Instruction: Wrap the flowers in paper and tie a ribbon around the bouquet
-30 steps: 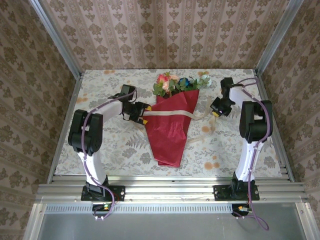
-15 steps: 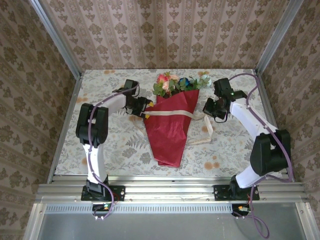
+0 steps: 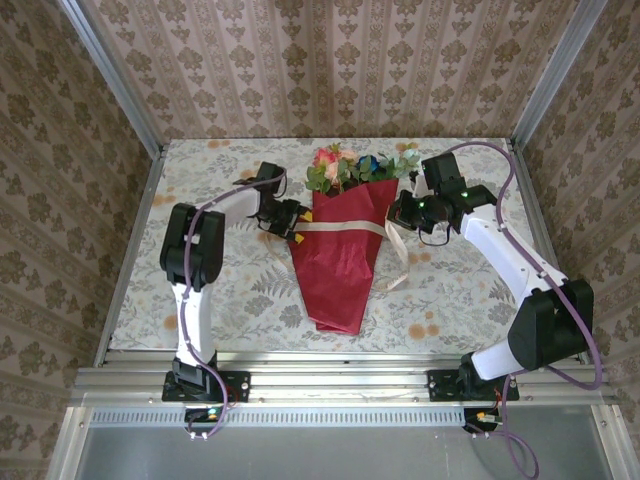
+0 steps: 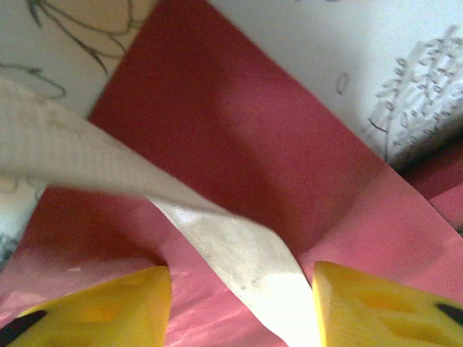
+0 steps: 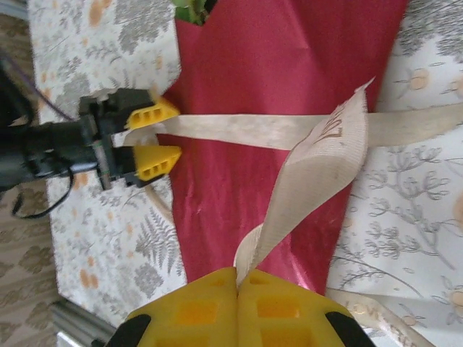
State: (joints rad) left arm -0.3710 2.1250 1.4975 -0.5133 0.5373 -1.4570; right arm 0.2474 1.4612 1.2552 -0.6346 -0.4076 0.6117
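- Yellow fingers (image 5: 195, 311) of the right gripper (image 5: 237, 280) are pressed tip to tip, pinching the ribbon (image 5: 318, 155), which rises from them in a twisted band over the red paper (image 5: 289, 65). The left gripper (image 4: 239, 303) has its fingers (image 4: 101, 311) apart, with the ribbon running loose through the gap (close against one pad, not squeezed).
- Table (image 3: 230, 290), under a pale floral cloth (image 3: 450, 300), carries everything.
- Right arm (image 3: 520, 270) runs up the table's right side, bends at the elbow near the right rail, and stretches its long forearm far and leftward. Its gripper (image 3: 400, 212) sits at the cone's right edge.
- Left arm (image 3: 190, 260) stands folded over its base, with the forearm reaching rightward. Its gripper (image 3: 293, 222) is at the cone's left edge, level with the ribbon.
- Bouquet (image 3: 345, 250) lies flat mid-table between the two grippers, pointed end toward the arm bases.
- Paper forms the crimson tapering cone.
- Flowers (image 3: 350, 165) stick out of the wide far end, pink, orange and blue blooms among green leaves.
- Ribbon crosses the upper cone from side to side, and a limp tail trails on the cloth just beside the cone's right edge.
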